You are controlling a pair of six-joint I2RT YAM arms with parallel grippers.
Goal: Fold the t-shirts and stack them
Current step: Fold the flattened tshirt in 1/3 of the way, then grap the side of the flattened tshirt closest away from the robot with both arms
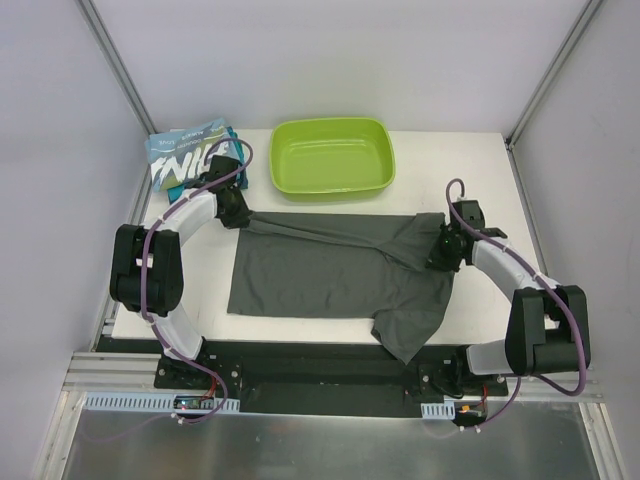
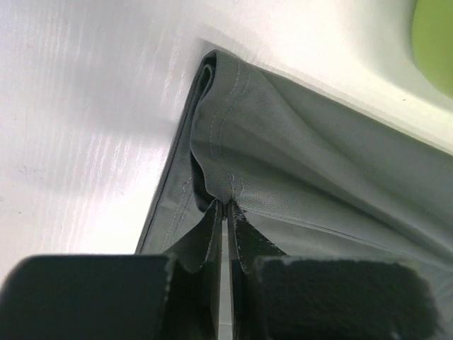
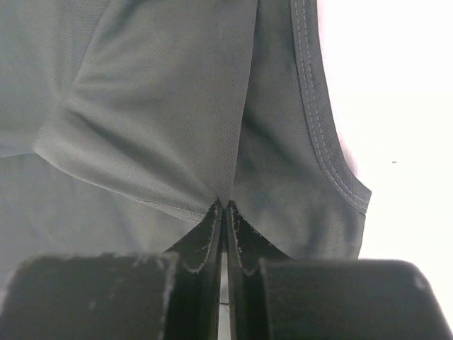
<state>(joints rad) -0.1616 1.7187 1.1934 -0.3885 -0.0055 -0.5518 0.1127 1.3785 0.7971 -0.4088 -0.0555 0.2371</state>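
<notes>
A plain dark grey t-shirt [image 1: 330,270] lies spread across the middle of the white table. My left gripper [image 1: 236,212] is shut on its far left corner; the left wrist view shows the hemmed cloth [image 2: 283,177] pinched at my gripper [image 2: 226,205]. My right gripper [image 1: 443,246] is shut on the shirt's right side; the right wrist view shows a fold of the grey shirt [image 3: 177,113] pinched at my gripper [image 3: 225,205]. A light blue t-shirt with big white letters [image 1: 190,155] lies folded at the far left, on teal cloth.
A lime-green plastic tub [image 1: 332,158] stands empty at the back centre, just beyond the grey shirt; its edge shows in the left wrist view [image 2: 435,42]. The table's front edge [image 1: 300,340] runs under the shirt's near right sleeve.
</notes>
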